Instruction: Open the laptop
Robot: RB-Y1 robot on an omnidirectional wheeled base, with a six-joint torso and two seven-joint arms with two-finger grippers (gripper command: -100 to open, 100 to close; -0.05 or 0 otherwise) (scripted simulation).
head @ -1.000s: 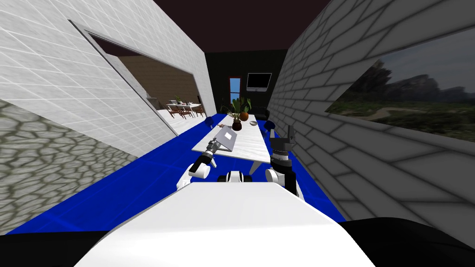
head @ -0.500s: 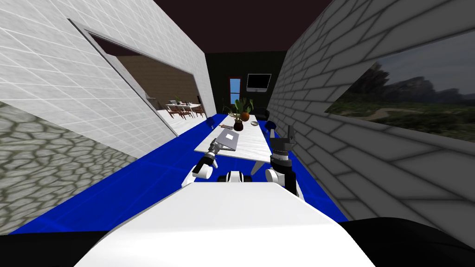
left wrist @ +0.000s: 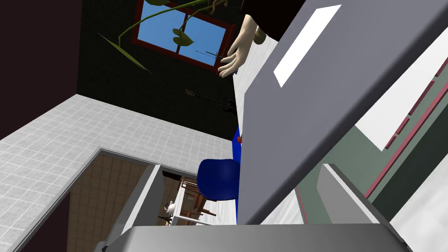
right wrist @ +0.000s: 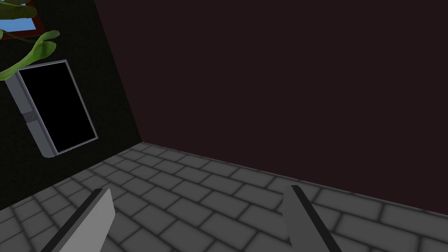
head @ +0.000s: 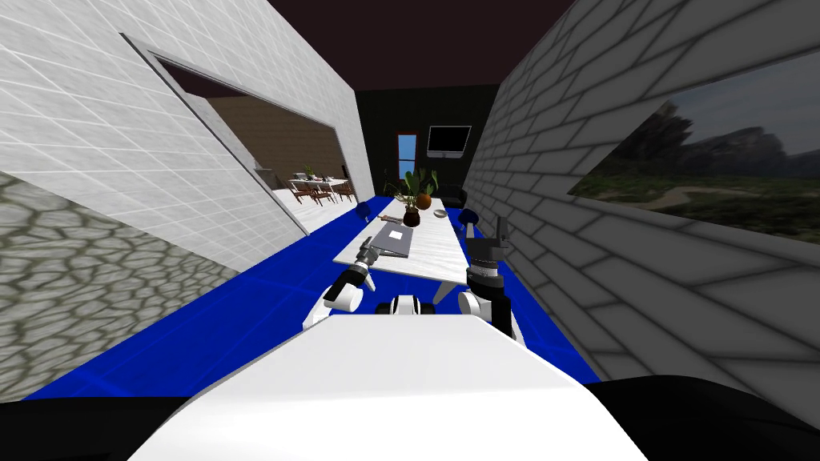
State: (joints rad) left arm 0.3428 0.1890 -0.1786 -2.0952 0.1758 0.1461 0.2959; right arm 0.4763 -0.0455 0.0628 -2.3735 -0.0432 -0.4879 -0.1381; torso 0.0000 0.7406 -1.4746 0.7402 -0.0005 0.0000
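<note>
Slip risk: our left gripper (head: 367, 254) sits at the near edge of the grey laptop (head: 395, 239) on the white tabletop (head: 437, 250), we can't tell if it's clamped on the lid (left wrist: 306, 113), so a weak hold could drop it shut; right gripper (right wrist: 197, 189) idle, spread apart.

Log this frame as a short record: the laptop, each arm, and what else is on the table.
laptop: grey, on the white table
lid: partly raised, white patch on its outer face
left gripper: at the laptop's near edge, by the lid
right gripper: raised beside the table, open, holding nothing
also on table: potted plant, bowl
</note>
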